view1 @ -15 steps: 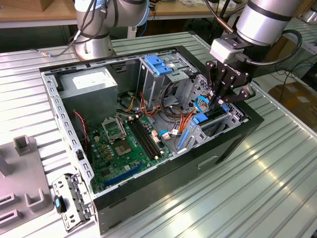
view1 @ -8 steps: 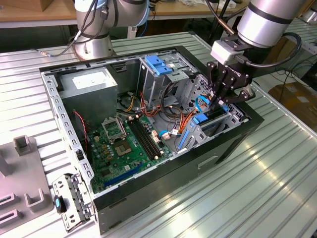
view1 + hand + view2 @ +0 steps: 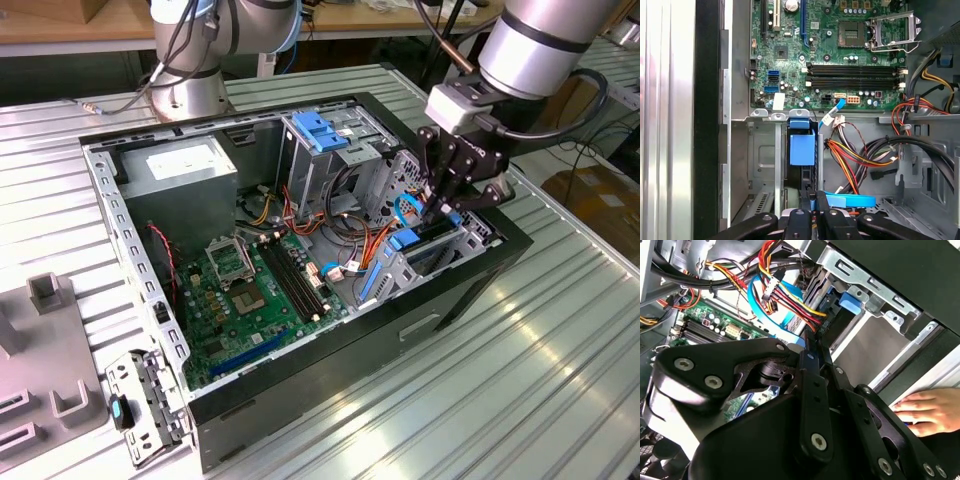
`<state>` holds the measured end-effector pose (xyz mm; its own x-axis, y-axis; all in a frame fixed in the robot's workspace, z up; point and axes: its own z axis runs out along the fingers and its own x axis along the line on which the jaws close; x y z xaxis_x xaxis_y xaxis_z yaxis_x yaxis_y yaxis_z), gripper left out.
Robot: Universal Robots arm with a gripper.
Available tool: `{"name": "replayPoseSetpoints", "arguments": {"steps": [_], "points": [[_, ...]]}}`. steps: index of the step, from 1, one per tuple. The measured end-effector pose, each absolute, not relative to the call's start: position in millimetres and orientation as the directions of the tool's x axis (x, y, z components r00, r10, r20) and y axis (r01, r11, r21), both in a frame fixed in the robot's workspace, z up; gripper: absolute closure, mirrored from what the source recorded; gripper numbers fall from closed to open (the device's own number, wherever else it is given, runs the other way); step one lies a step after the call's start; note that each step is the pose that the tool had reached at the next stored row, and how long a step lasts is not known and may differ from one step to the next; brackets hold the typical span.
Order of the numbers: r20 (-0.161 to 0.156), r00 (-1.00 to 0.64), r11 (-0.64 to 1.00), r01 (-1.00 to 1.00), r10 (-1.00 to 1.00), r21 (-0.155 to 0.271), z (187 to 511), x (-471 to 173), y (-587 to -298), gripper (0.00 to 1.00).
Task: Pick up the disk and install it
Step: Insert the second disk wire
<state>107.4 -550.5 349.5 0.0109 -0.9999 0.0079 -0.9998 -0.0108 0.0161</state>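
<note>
In the exterior view, an open black computer case (image 3: 300,375) lies on a ribbed metal table (image 3: 520,380). The print on its grey box's white sticker (image 3: 185,160) is too small to read. At the case's right, the claw (image 3: 445,210) reaches into the drive bay.

In the second wrist view, the claw (image 3: 807,347) is narrowed to a close, and a hand (image 3: 927,410) rests outside the case.

In the first wrist view, the disk (image 3: 802,150) stands on edge in the bay, its blue plastic rail at the fingertips, with the green circuit board (image 3: 840,50) beyond.

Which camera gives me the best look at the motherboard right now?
The first wrist view: the motherboard faces the camera almost flat, with the socket and memory slots plain to see. The exterior view shows it at a slant. The second wrist view catches a corner behind cables.
</note>
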Motion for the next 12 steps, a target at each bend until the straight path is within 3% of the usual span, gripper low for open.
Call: {"name": "replayPoseSetpoints", "arguments": {"steps": [12], "points": [[0.005,0.011,-0.011,-1.0,-1.0,0.016,346.8,107.4,-551.0,0.84]]}}
